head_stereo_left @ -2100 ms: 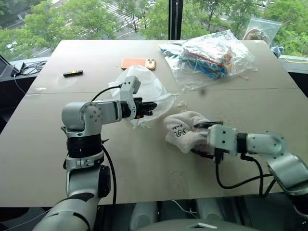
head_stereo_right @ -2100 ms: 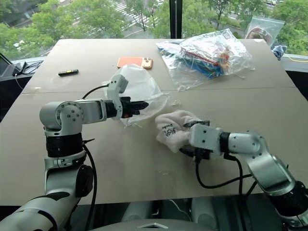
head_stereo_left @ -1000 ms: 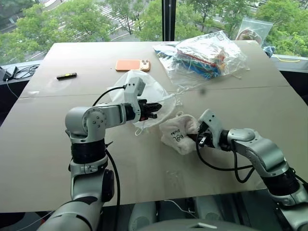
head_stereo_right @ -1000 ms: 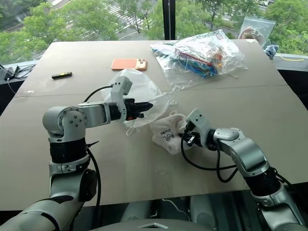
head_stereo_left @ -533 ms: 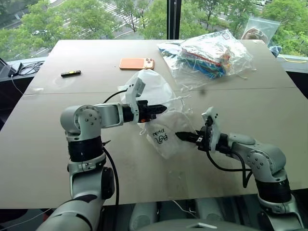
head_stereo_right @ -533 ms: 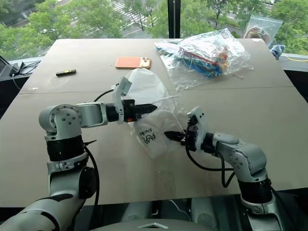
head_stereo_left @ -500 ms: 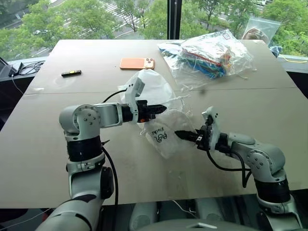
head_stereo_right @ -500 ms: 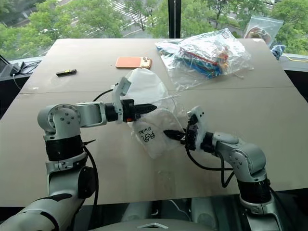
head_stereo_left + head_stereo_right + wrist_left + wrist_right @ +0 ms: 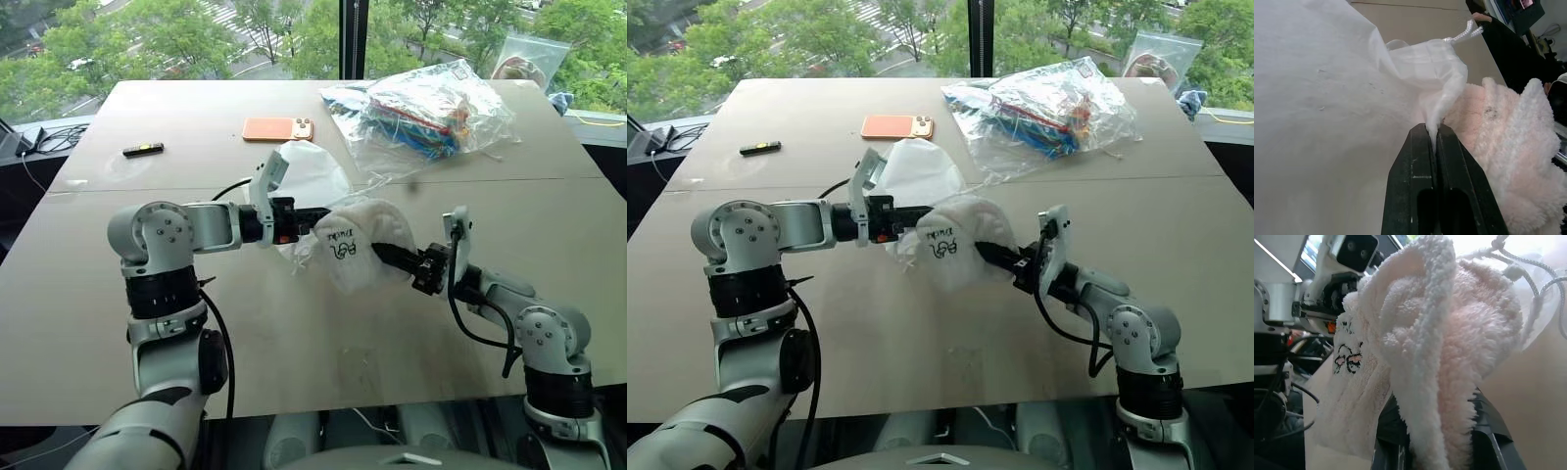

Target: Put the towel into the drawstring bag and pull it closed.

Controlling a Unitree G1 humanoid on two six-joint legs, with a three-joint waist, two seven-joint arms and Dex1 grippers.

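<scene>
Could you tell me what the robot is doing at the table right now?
It is packing a towel into a drawstring bag. The left gripper has its jaws shut on the bag's gathered rim, holding the bag up off the table. The right gripper grips the towel, lifted clear of the table and pressed against the bag's mouth. The towel is not yet inside, and the cords hang loose.

Right pincer (image 9: 392,256) has lifted the towel (image 9: 355,240) up to the drawstring bag (image 9: 312,178).

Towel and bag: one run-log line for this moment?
left gripper: shut on drawstring bag edge | right gripper: shut on towel, lifted at bag mouth | towel: not inside
</scene>
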